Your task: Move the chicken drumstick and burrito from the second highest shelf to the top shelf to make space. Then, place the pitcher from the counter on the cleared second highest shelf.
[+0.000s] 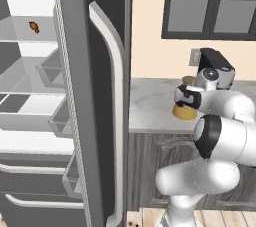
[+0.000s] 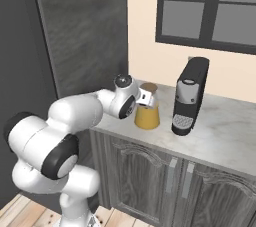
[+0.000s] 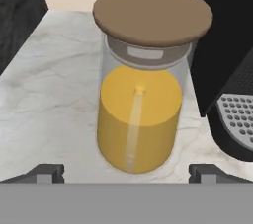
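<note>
on the far left of the left base view the fridge stands with its door (image 1: pixel 95 96) swung open, grey with a long pale handle (image 1: pixel 114 101) running down its face. inside, white shelves are stacked one above the other; the chicken drumstick (image 1: pixel 34 26) lies alone on an upper shelf (image 1: pixel 25 35), small and reddish-brown, well back from the front edge. whether that is the topmost shelf cannot be told from this angle. moving right, past the door edge, the counter (image 1: pixel 150 101) runs as a light marbled slab over dark cabinet doors (image 2: pixel 150 181). on it, near its left end, stands the pitcher (image 2: pixel 147 113), upright, clear-walled, with yellow-orange liquid filling its lower part and a brown round lid (image 3: pixel 152 13) on top. the gripper (image 3: pixel 126 171) is level with the pitcher, on the near side of it, its jaws spread to full width; in the hand view the two dark fingertips (image 3: pixel 47 172) show at either side of the pitcher's base, apart from the glass, gripping nothing. in the right base view the white arm reaches from the lower left across to the pitcher, the hand just beside it. right of the pitcher, near but not touching, stands a black coffee machine (image 2: pixel 190 96) with a perforated drip tray (image 3: pixel 237 114). above it, on the cream wall, is a dark-framed window (image 2: pixel 207 8).
</note>
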